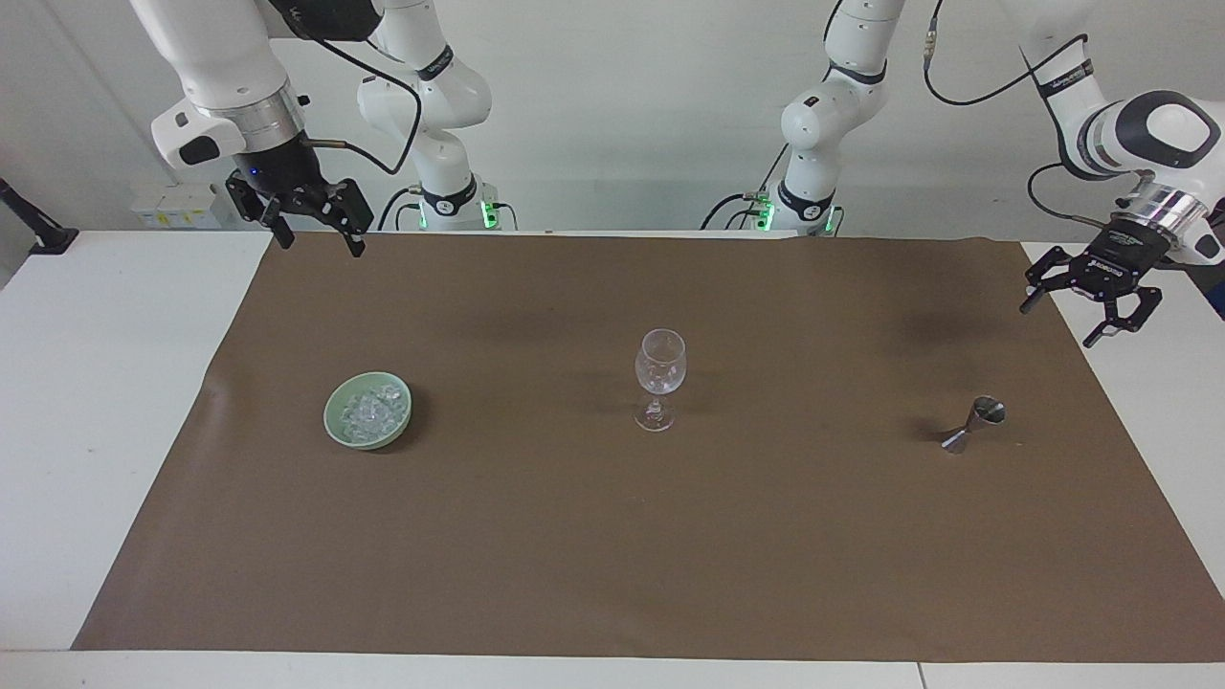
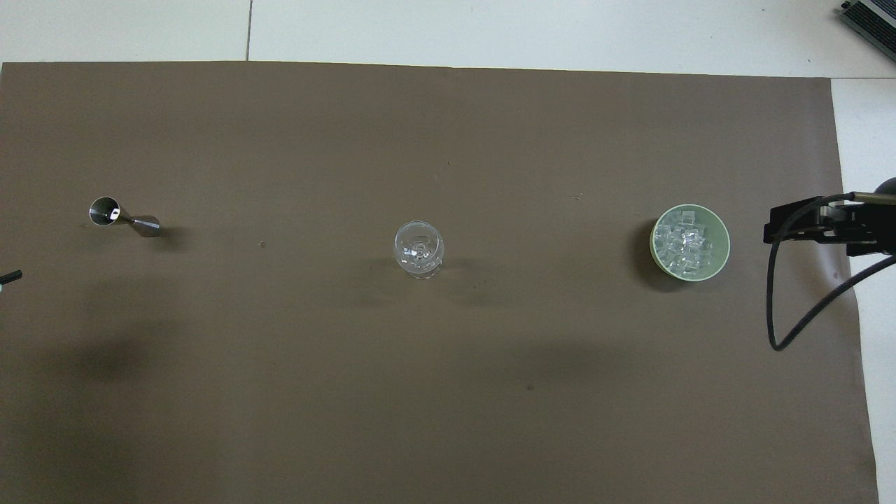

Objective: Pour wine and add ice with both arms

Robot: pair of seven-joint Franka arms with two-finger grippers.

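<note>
A clear stemmed wine glass (image 1: 659, 375) (image 2: 418, 249) stands upright at the middle of the brown mat. The ice (image 1: 370, 410) (image 2: 687, 242) lies in a pale green bowl (image 1: 336, 422) (image 2: 724, 245) toward the right arm's end. A steel jigger (image 1: 972, 425) (image 2: 124, 218) stands toward the left arm's end. My right gripper (image 1: 322, 244) (image 2: 805, 225) is open and empty, raised over the mat's end beside the bowl. My left gripper (image 1: 1058, 323) is open and empty, in the air over the mat's edge at the left arm's end. One of its fingertips (image 2: 8, 277) shows in the overhead view.
The brown mat (image 1: 612, 536) covers most of the white table (image 1: 105, 383). A black cable (image 2: 777, 308) hangs from the right wrist beside the bowl. A dark clamp (image 1: 33, 230) sits at the table's corner by the right arm.
</note>
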